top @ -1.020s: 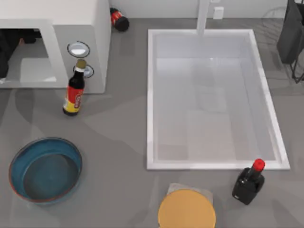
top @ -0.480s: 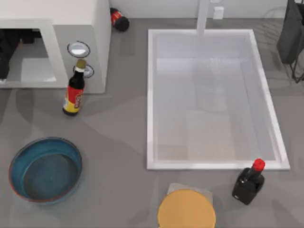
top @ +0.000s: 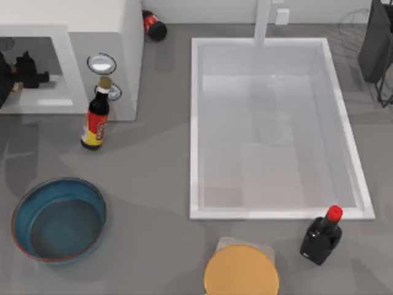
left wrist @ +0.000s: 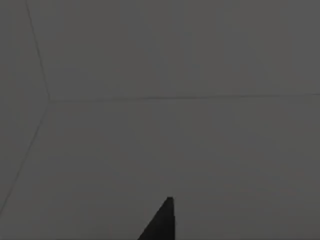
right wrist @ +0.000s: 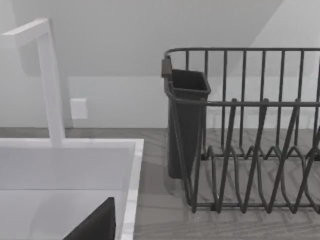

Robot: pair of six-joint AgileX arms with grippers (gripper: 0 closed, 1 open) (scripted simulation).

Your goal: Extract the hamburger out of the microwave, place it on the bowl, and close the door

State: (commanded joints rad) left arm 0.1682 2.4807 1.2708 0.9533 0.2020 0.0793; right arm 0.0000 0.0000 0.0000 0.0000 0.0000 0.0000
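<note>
The white microwave stands at the table's back left with its cavity open toward the front. My left gripper is a black shape inside that cavity, low over its floor. The hamburger is hidden from me and the door is out of view. The left wrist view is dark. The blue bowl sits empty at the front left, well in front of the microwave. In the right wrist view a black fingertip of my right gripper hangs beside the sink, facing the dish rack.
A brown sauce bottle stands just in front of the microwave's knob panel. A white sink takes up the middle and right, with a faucet behind it. An orange disc and a black red-capped bottle sit at the front. A wire dish rack stands at the back right.
My left gripper has shifted inside the microwave cavity toward its front opening, and more of the cavity back shows. Nothing else has moved.
</note>
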